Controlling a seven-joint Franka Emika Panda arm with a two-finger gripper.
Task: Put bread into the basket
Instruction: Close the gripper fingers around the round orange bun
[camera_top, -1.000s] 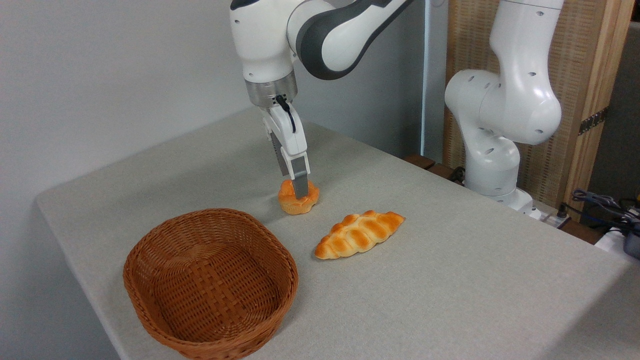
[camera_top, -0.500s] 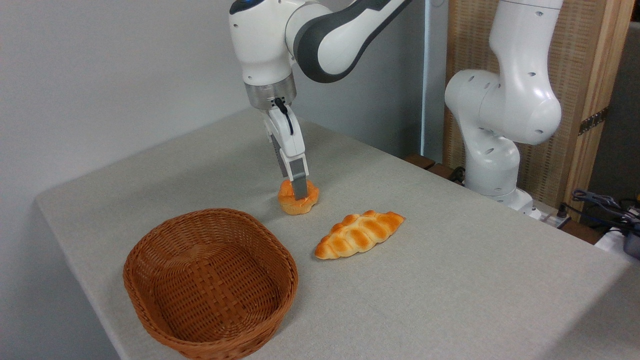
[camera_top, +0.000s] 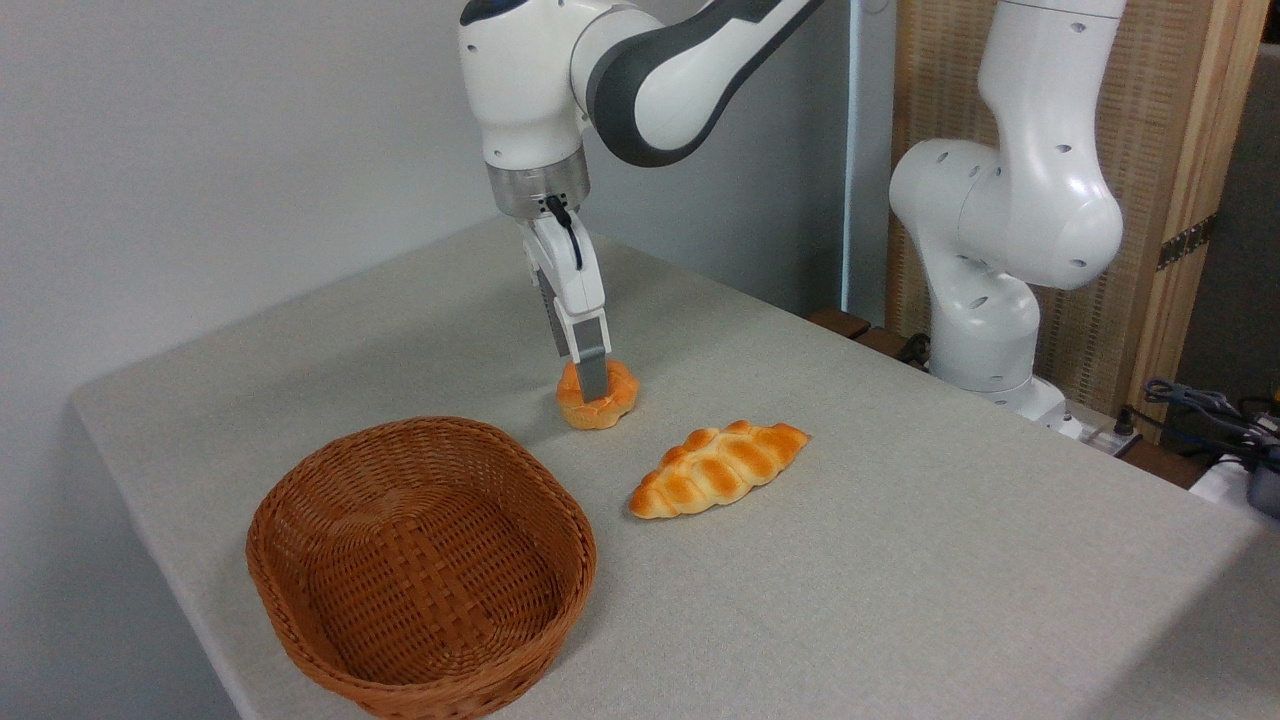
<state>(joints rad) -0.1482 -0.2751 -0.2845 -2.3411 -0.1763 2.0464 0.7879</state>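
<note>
Open at the small round golden-orange bun (camera_top: 597, 396), the gripper (camera_top: 592, 385) is at its lumpy top. Nearby sits the empty oval brown wicker basket (camera_top: 420, 565).

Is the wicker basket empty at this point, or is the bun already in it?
Empty. The basket shows only bare weave inside; the bun sits outside it on the table, with the end effector on it.

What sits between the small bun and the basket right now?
Nothing: the fixed camera shows only bare table between the bun, not yet gripped by the open pincer, and the basket.
</note>
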